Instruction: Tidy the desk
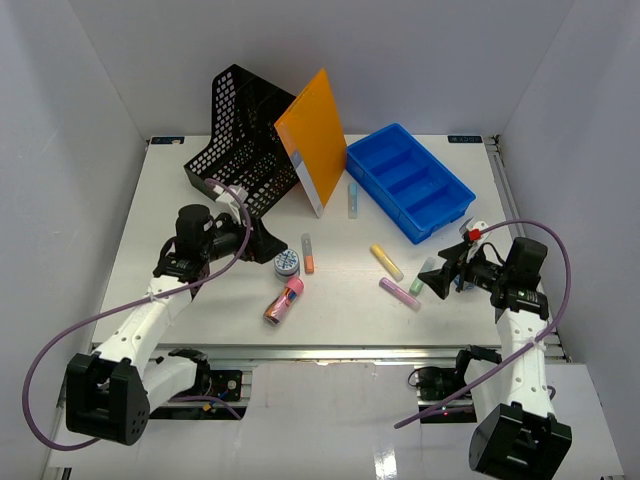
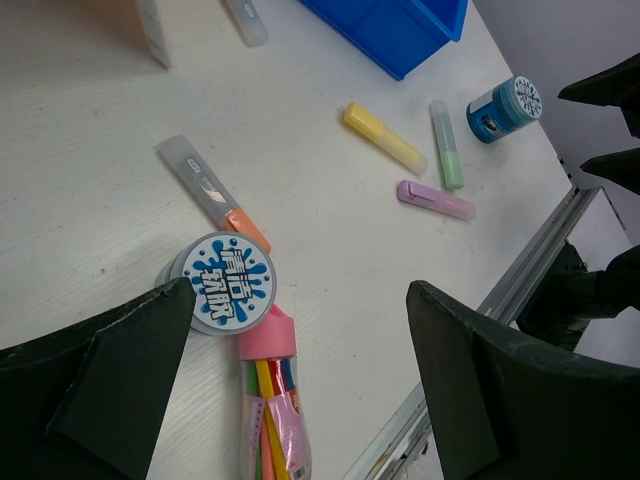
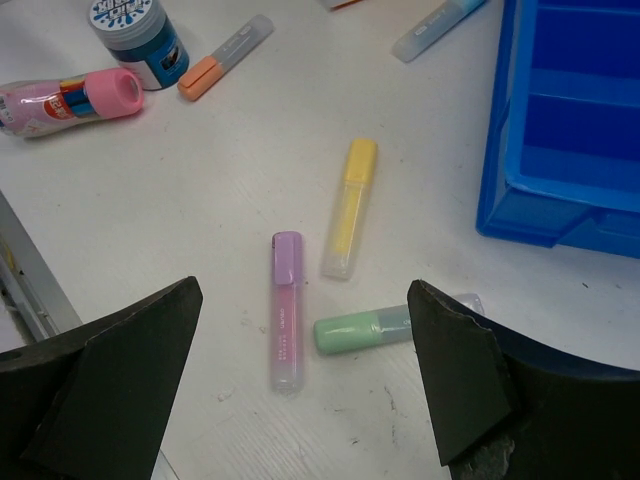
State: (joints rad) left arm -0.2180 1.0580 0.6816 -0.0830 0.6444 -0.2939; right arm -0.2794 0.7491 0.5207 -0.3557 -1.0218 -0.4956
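The white rectangular desk [image 1: 190, 190] fills the middle of the top view, with its aluminium rail [image 1: 330, 352] along the bottom edge.

The only print of any size is on the white lid of a round blue jar [image 2: 228, 285]. It shows a blue splash with white stylised characters that I cannot read. A second such jar [image 2: 505, 108] sits at the upper right of the left wrist view. Fine print on the purple highlighter [image 3: 286, 310] is too small to read.

The left gripper [image 2: 300, 300] hangs wide open and empty above the first jar and a pink-capped clear tube of coloured pens [image 2: 270, 400]. The right gripper [image 3: 302, 290] is also spread wide, holding nothing, over the purple highlighter, a yellow highlighter [image 3: 350, 205] and a green highlighter [image 3: 375, 327].

A blue compartment tray [image 1: 410, 180] sits at the upper right. A black mesh file holder [image 1: 240, 140] and a leaning orange board [image 1: 315, 130] are at the upper centre. Bare desktop lies along the left side.
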